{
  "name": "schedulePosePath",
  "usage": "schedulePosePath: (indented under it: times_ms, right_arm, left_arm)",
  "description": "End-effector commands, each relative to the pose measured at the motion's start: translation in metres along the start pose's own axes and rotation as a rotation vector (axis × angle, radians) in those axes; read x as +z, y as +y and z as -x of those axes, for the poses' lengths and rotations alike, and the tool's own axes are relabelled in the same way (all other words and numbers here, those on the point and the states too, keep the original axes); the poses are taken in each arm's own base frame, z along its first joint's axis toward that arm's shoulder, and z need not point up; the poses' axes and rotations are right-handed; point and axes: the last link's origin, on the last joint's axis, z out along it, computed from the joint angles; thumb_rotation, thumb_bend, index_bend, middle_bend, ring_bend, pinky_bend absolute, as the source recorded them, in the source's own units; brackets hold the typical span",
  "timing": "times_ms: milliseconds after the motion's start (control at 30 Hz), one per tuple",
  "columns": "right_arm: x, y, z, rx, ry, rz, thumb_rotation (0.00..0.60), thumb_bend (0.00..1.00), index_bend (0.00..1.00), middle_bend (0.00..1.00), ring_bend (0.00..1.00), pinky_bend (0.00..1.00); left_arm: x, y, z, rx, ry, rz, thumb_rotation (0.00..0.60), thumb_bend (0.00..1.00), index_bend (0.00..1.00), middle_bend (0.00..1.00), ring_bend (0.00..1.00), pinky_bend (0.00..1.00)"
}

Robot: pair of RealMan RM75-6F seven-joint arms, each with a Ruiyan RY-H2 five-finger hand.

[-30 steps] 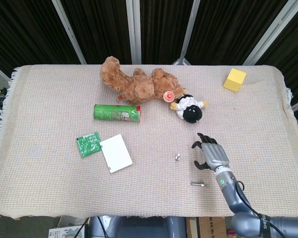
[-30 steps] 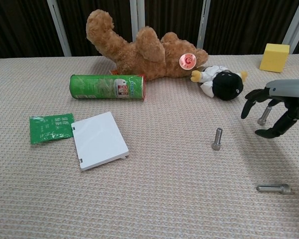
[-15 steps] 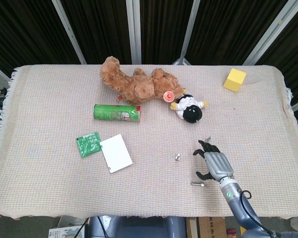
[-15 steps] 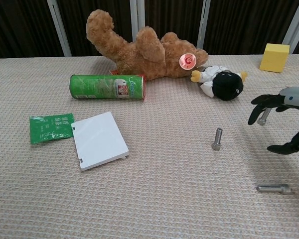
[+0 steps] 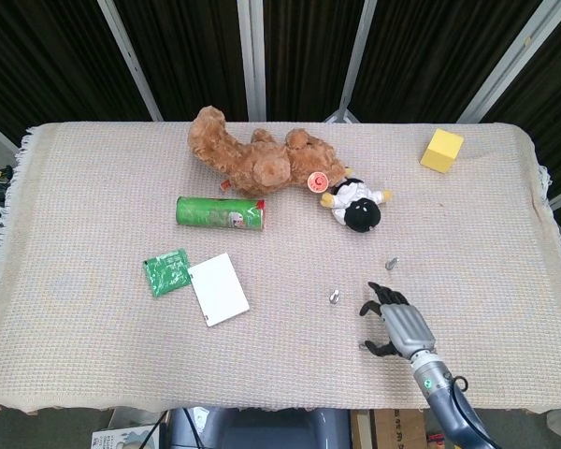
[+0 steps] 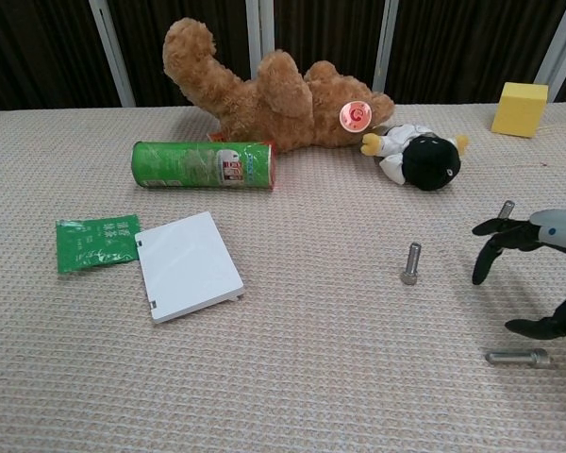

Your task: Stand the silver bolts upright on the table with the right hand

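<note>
now right hand (image 6: 540, 274) palm-down, fingers spread wide, empty, poised over lying silver bolt (image 6: 518, 358).

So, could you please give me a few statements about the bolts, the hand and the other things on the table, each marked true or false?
1. The right hand holds a bolt. False: its fingers are spread above the lying bolt and hold nothing.
2. Two bolts stand upright: the middle bolt and the far bolt. True.
3. The green can stands upright. False: it lies on its side in front of the teddy bear.
4. The yellow block sits near the far right corner of the table. True.
5. The white card lies beside the green packet. True.
6. The left hand rests on the table. False: neither view shows it.
</note>
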Motion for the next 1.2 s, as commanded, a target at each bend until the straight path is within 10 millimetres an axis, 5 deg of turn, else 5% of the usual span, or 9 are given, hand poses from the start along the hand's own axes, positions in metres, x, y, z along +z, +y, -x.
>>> schedulePosePath:
  times_ms: [33, 1200]
  right_arm:
    - [-0.001, 0.000, 0.007, 0.009, -0.011, 0.004, 0.600, 0.30, 0.39, 0.00, 0.00, 0.09]
    - [-0.009, 0.018, 0.029, -0.003, 0.020, 0.024, 0.600, 0.30, 0.51, 0.00, 0.00, 0.09]
  left_arm:
    - [0.000, 0.000, 0.000, 0.000, -0.001, 0.000, 0.600, 0.12, 0.09, 0.07, 0.05, 0.18]
    - [-0.002, 0.000, -0.001, 0.004, 0.005, 0.002, 0.600, 0.12, 0.10, 0.07, 0.05, 0.18]
